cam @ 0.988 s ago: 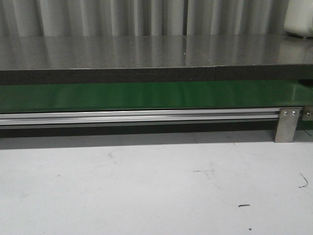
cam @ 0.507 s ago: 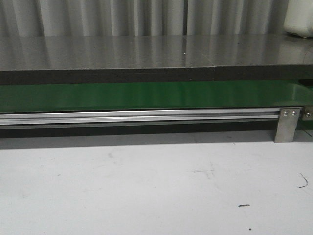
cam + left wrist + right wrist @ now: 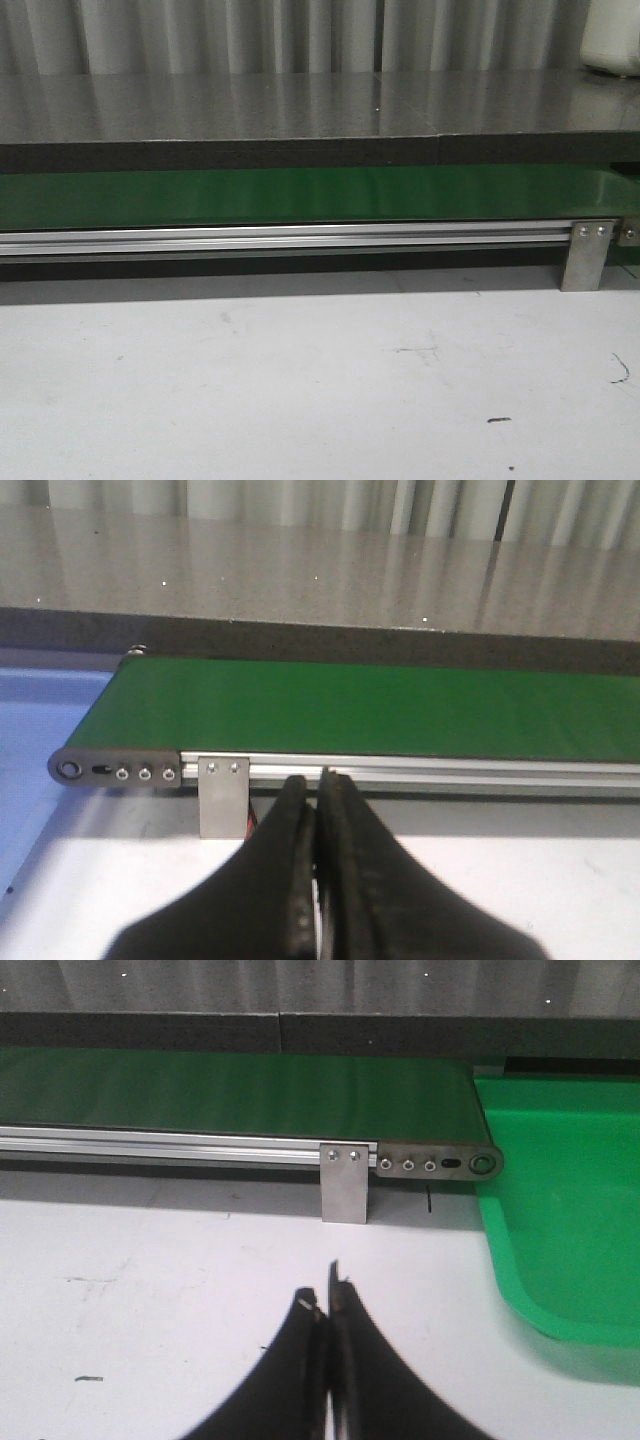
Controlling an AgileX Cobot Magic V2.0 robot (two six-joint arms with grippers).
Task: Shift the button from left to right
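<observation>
Nothing has shifted over the last second: my white table (image 3: 300,380) and the long green conveyor belt (image 3: 300,195) sit bare, green bin (image 3: 560,1230) waiting. Left tool (image 3: 318,780) and right tool (image 3: 330,1300) are both pinched closed, empty. No button in sight, so I wait.

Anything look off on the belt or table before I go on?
No damage or spills, but no button shows in any view: the green belt is bare. Both the left tool and the right tool are shut, holding nothing.
</observation>
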